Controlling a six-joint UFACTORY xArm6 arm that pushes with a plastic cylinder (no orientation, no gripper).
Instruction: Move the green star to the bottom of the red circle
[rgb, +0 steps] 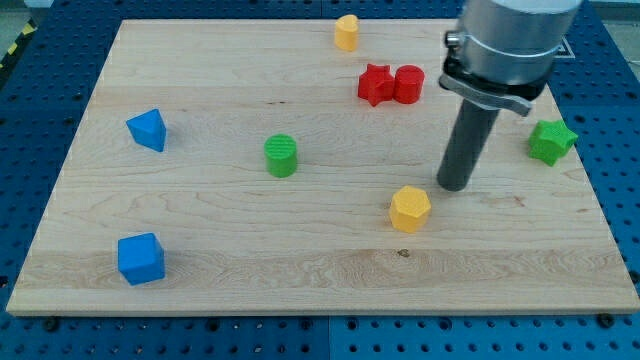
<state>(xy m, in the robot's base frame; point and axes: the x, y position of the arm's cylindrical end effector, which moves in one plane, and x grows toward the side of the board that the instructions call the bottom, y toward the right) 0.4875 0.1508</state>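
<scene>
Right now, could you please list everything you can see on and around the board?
green star: 1, green, near the view's right edge
red circle: 1, red, upper middle, touching the red star
red star: 1, red, just left of the red circle
green cylinder: 1, green, centre-left
yellow hexagon: 1, yellow, lower middle
yellow block: 1, yellow, top edge
blue blocks: 2, blue, left side
wooden board: 1, light wood, on blue pegboard
my tip: 1, dark, just upper right of the yellow hexagon, left of the green star
</scene>
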